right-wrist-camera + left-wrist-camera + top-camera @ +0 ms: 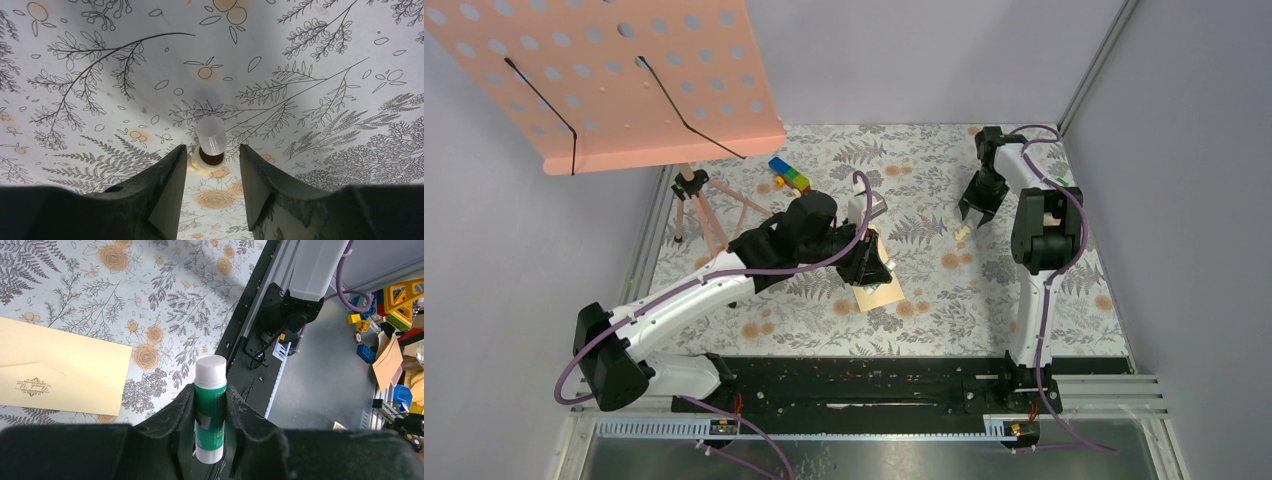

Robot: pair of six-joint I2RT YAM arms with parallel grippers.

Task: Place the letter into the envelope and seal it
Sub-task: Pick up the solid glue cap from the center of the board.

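Matt paper envelope [75,360], plastic glue stick [210,390]

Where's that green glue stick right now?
In the left wrist view, the green glue stick is clamped in the left gripper, white top pointing outward. The tan envelope lies on the flowery table at that view's left.

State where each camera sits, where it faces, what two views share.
Top external: above and behind, looking down at the table; left arm, right arm show.
Left wrist: faces the near rail; left gripper shut on glue stick.
Right wrist: looks down; right gripper open over white cap.
Shared: top and left wrist show the envelope.
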